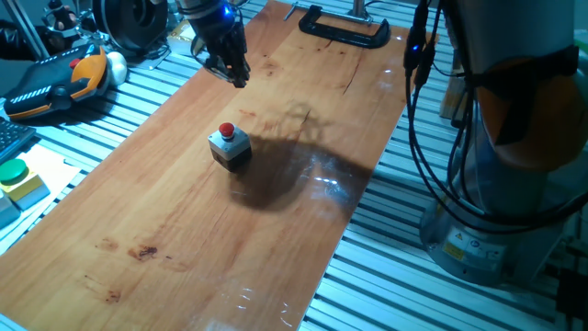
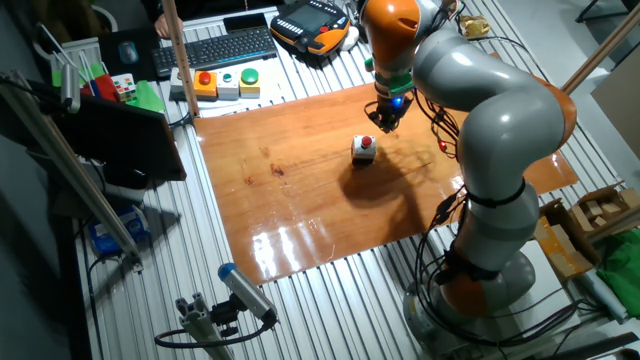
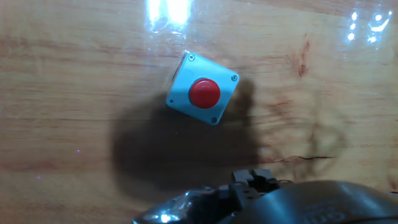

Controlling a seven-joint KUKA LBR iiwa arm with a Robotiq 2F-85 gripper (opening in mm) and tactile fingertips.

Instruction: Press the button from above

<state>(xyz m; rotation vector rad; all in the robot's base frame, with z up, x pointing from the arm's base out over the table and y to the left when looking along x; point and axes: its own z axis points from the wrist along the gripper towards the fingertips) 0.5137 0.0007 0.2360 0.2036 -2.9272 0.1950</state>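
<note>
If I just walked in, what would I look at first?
Probably the red button on its grey box, sitting alone in the middle of the shiny wooden board. Next, the big grey and orange robot arm, bending over the board with its tool hanging above the button, not touching it. A black clamp lies on the board's far end.

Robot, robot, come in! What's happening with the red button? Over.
Gripper above the board, clear of the button. Button upright on the wooden board, untouched. Nothing in between.
</note>
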